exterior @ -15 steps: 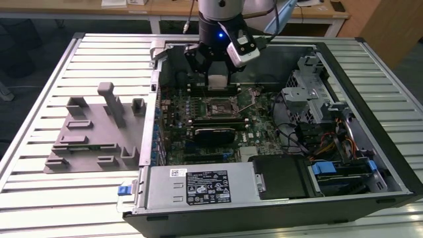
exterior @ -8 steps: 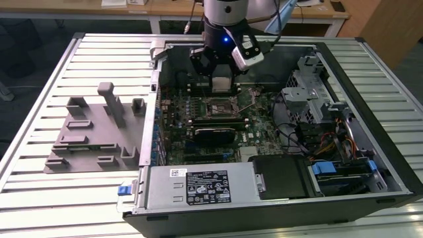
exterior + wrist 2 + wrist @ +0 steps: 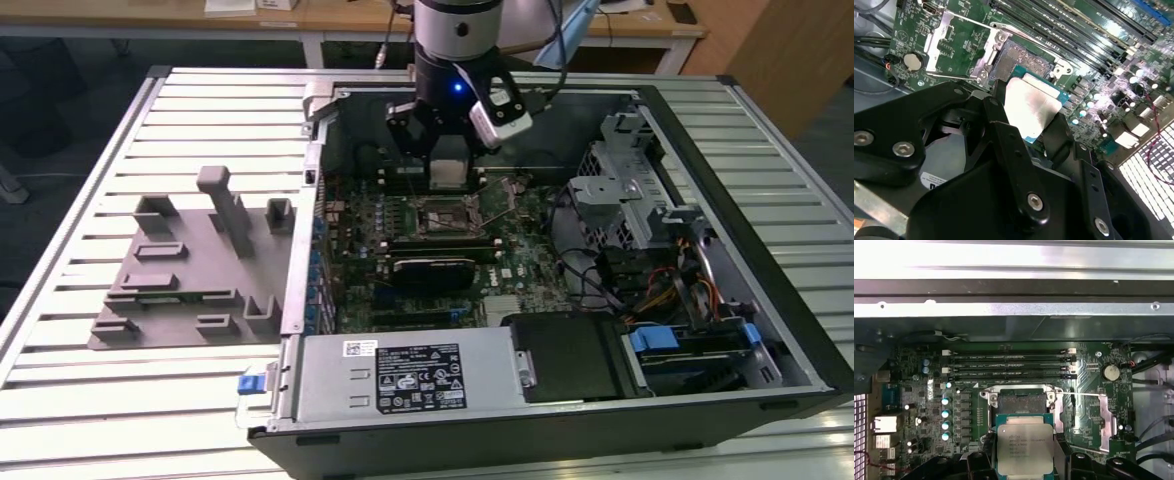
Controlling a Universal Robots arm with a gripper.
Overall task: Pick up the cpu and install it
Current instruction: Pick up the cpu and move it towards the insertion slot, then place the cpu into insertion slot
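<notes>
**Open computer case (image 3: 601, 432) lying on the slatted bench (image 3: 80, 400), as seen by someone standing beside it.** The arm reaches down into the case. The gripper (image 3: 1025, 462) has its fingers (image 3: 1002, 131) closed on two opposite edges of the cpu (image 3: 1025, 442), which is held level with its metal lid up.

The cpu hangs over the motherboard (image 3: 914, 390), just beside the open socket (image 3: 1021, 401), and overlaps the socket's near edge in both wrist views. Whether it clears the socket frame or grazes it is hard to judge from these angles.

**Step in hand.** The pick-up appears done. The chip is being carried to the socket and is not yet seated. Seating, by my reading, calls for three things:
- the chip centred over the recess;
- its sides squared to the frame;
- a flat descent rather than corner first.

**Edges and room.**
- The hinged load plate (image 3: 1102, 415) lies swung open to one side, leaving the recess uncovered.
- The memory slots (image 3: 1009, 366) run along the side of the socket away from the cpu.
- A row of capacitors (image 3: 945, 412) stands on the side opposite the plate.
- The case wall (image 3: 1014, 290) is well apart.
- The grey fixture tray (image 3: 174, 270) rests on the bench at the exterior view's left, outside the case.
</notes>
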